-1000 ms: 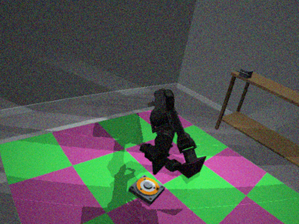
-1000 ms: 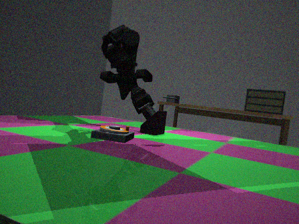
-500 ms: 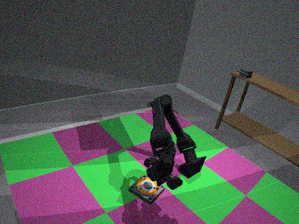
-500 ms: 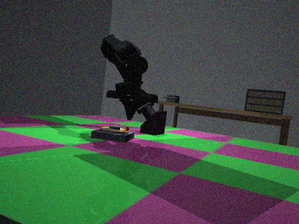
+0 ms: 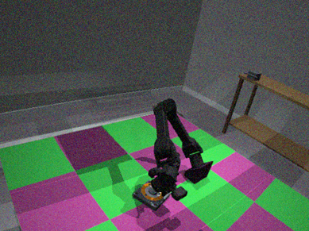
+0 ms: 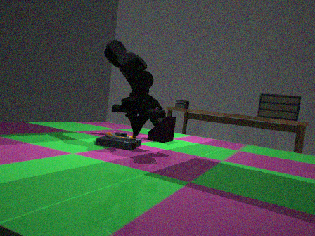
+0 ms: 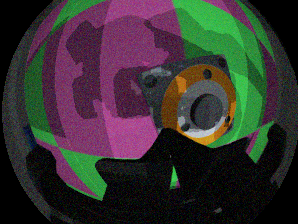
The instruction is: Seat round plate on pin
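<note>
Black parallel-jaw gripper (image 6: 136, 129), clenched on nothing, poised over the round orange-rimmed plate (image 7: 200, 104) (best nudged gently at its tab).

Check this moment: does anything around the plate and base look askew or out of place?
The round plate looks off: in the exterior view its orange rim slants across the dark base instead of lying level. Whether the pin meets its hole cannot be made out. The hand, shut on nothing, points down just above the plate.
</note>
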Motion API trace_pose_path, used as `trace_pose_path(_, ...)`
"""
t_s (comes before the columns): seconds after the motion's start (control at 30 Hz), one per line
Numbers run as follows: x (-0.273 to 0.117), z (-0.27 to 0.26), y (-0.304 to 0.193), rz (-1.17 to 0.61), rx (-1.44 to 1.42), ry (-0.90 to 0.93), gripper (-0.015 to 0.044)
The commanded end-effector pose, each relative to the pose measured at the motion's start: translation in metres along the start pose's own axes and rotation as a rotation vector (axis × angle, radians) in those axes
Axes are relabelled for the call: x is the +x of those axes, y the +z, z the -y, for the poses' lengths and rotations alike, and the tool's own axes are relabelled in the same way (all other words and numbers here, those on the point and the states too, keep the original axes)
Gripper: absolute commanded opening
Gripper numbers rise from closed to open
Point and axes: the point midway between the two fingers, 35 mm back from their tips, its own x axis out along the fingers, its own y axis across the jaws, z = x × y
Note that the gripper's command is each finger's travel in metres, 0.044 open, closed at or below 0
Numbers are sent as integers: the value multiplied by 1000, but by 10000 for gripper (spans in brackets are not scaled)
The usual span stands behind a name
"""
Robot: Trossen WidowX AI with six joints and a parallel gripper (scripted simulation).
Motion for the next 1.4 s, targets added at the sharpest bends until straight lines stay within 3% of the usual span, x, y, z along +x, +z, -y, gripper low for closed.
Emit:
trace_pose_path(0.0, 0, 3, -5, 4, -2, -1, 0)
trace_pose_path(1.37, 1, 30, -32, 2, -4, -3, 0)
